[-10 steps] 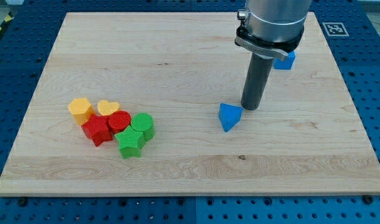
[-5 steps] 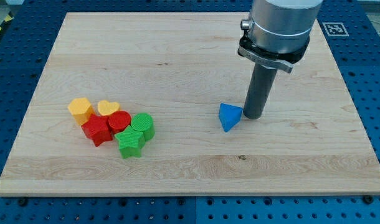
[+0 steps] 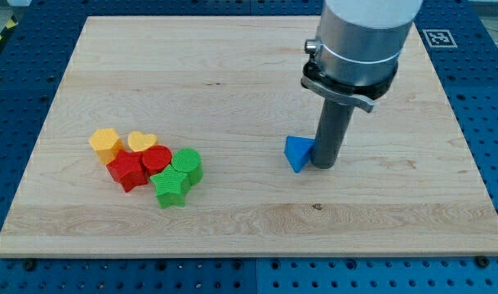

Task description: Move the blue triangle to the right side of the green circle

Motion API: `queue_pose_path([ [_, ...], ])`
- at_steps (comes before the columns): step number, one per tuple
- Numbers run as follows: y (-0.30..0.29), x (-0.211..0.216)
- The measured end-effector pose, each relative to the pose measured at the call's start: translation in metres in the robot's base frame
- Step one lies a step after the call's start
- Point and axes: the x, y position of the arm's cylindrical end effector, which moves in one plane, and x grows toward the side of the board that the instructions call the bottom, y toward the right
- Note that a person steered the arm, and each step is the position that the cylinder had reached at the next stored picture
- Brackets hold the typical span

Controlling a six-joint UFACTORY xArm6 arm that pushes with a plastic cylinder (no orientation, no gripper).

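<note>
The blue triangle point(image 3: 296, 153) lies on the wooden board point(image 3: 233, 73), right of centre. My tip point(image 3: 323, 166) rests on the board against the triangle's right side and hides part of it. The green circle point(image 3: 188, 164) sits far to the view's left in a cluster of blocks, well apart from the triangle and the tip.
The cluster around the green circle holds a green star point(image 3: 171, 188), a red circle point(image 3: 157, 158), a red star point(image 3: 127, 171), a yellow heart point(image 3: 140, 142) and an orange block point(image 3: 107, 144). The arm's grey housing point(image 3: 359, 41) hides the top right of the board.
My tip has moved toward the camera and a little left, from just right of the blue triangle to against its right side. The triangle has shifted slightly left. The blue block at top right is now hidden.
</note>
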Motion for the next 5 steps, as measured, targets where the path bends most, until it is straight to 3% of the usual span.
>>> queue_pose_path([
  [2, -0.002, -0.046],
  [5, -0.026, -0.036],
])
